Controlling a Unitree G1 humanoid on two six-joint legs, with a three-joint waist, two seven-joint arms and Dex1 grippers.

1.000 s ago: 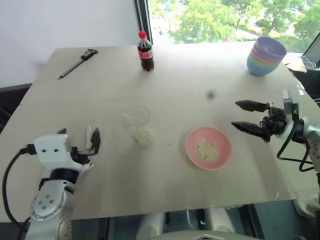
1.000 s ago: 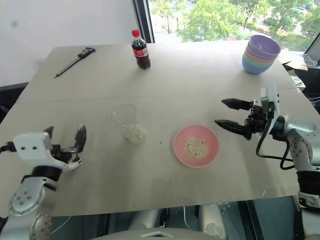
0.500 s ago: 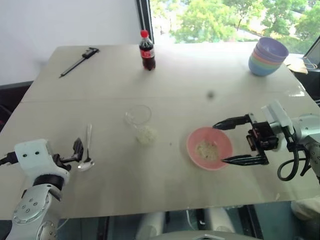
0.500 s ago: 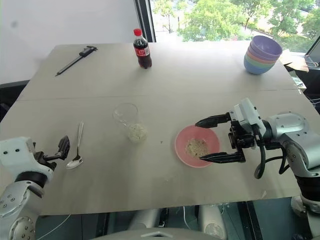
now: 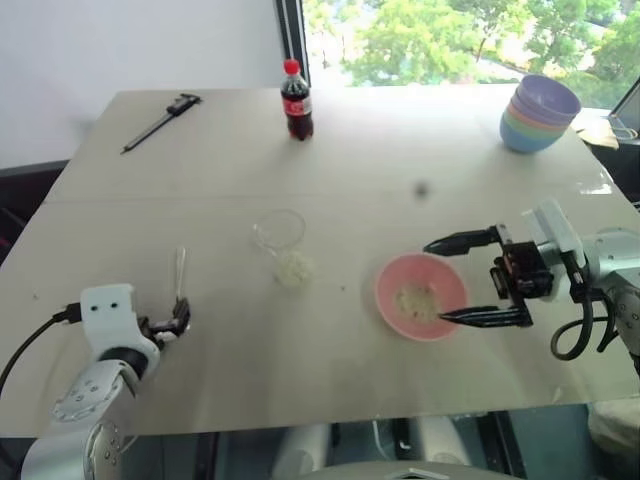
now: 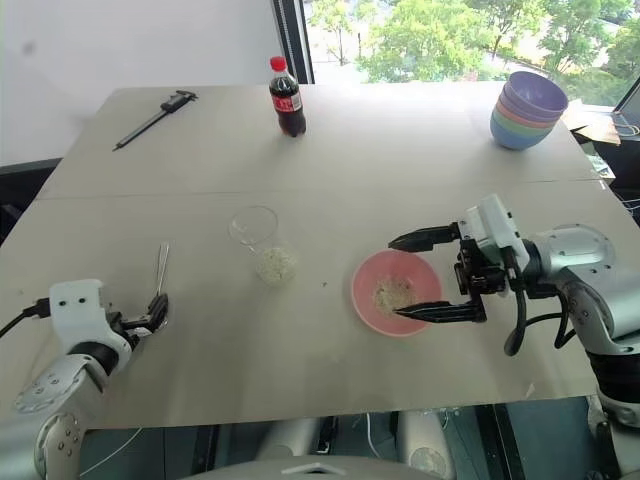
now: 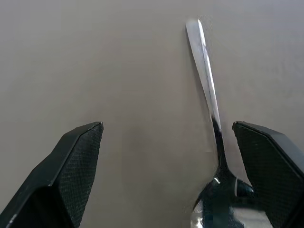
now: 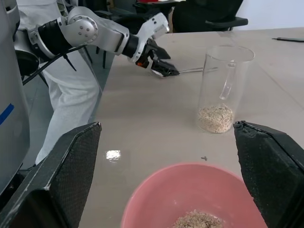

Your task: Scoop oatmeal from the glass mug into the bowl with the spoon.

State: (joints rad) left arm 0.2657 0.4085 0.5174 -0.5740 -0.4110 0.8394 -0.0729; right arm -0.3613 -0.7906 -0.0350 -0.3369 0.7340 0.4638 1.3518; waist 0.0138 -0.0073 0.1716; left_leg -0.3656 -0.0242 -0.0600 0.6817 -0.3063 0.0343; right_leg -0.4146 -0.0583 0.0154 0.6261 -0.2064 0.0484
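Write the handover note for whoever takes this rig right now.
Left gripper: open, low over the table, straddling the spoon, not gripping it.
Right gripper: open, empty, straddling the pink bowl.
Glass mug stands upright mid-table, oatmeal at its bottom.
Done: some oatmeal already lies in the bowl.
Left: grip the spoon, scoop from mug to bowl.

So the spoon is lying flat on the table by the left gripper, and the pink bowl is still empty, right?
Not quite. The spoon does lie flat by the left gripper, but the pink bowl already holds some oatmeal; the right eye view shows it.
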